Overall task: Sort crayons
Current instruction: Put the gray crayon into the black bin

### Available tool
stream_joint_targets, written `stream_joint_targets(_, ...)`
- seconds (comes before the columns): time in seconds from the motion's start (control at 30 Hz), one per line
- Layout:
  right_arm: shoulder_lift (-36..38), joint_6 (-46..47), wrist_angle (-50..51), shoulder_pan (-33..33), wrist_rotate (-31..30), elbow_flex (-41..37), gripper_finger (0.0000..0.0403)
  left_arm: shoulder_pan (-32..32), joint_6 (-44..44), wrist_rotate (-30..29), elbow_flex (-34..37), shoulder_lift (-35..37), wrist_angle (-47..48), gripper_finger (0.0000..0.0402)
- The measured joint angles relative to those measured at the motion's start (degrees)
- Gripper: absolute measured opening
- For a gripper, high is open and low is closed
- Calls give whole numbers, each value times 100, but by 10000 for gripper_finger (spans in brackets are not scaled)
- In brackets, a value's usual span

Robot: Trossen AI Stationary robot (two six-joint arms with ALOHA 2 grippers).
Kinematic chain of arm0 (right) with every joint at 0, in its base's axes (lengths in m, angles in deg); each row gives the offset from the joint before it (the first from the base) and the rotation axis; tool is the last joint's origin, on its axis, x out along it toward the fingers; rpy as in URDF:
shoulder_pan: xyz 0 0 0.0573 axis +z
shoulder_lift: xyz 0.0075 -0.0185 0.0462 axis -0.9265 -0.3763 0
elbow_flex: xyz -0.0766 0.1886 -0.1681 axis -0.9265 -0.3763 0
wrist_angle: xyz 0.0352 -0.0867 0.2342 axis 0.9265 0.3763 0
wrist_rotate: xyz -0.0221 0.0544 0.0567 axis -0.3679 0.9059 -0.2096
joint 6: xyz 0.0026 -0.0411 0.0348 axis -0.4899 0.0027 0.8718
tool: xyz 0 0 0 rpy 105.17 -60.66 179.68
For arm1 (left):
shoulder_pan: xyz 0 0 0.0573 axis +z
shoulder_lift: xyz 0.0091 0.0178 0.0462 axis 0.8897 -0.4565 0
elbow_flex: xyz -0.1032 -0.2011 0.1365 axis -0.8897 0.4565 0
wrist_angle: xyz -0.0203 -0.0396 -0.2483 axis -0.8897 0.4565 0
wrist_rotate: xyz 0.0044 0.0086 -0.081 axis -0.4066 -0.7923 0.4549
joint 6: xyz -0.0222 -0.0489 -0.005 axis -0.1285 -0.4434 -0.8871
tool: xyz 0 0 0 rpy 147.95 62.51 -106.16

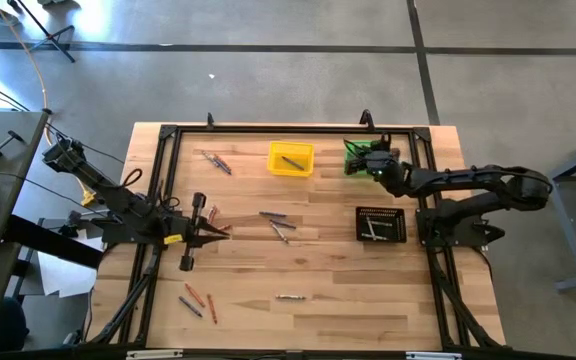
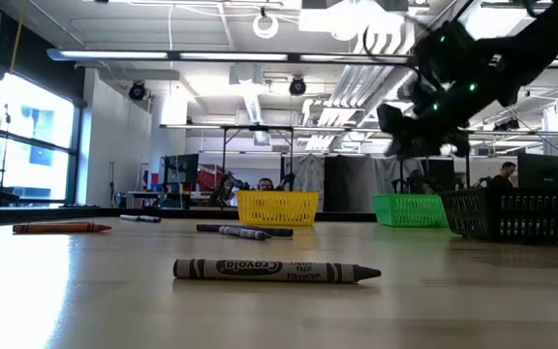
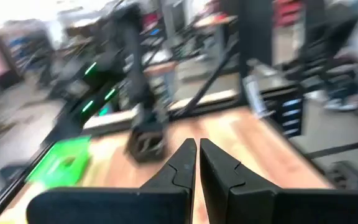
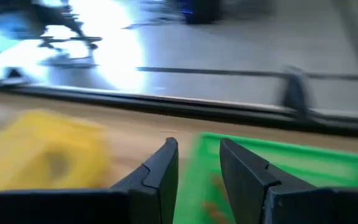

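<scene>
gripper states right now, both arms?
Left gripper: shut, nothing between the fingers, over the table's left side.
Right gripper: open, nothing held, over the green bin.

Both arms: matte black jointed links, boxy housings at the joints. Left arm (image 1: pixel 118 200) has a yellow label patch near the wrist, black cables trailing off its base. Right arm (image 1: pixel 468 185) shows small green indicator lights near the wrist, rounded elbow housing. Left gripper (image 3: pixel 197 163): two black angular plastic fingers (image 3: pixel 180 167) tapering to points, notched inner faces. Right gripper (image 4: pixel 197 171): same black wedge fingers.
</scene>
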Motion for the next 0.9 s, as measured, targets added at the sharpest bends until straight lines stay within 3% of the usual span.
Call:
stream_joint_targets(0.2, 248, -536, -620, 729, 553, 4, 112, 187, -1028, -1337, 0, -208, 1202, 10)
stream_joint_targets(0.37, 320, -626, -708, 1142, 547, 7, 112, 753, -2215, -1453, 0, -274, 2264, 10)
stream_joint_targets(0.47, 320, -521, -693, 1296, 547, 7, 112, 1286, -2704, -1158, -3, -274, 2810, 10)
stream_joint_targets(0.6, 320, -333, -700, 1427, 547, 7, 112, 2148, -3062, -220, -225, -543, 3638, 10)
stream_joint_targets(0.77, 320, -54, -800, 1510, 547, 7, 112, 3087, -2895, 504, -592, -1171, 4742, 10)
stream_joint_targets(0.9, 320, 74, -821, 1607, 575, 7, 112, 3766, -2716, 653, -878, -1708, 5412, 10)
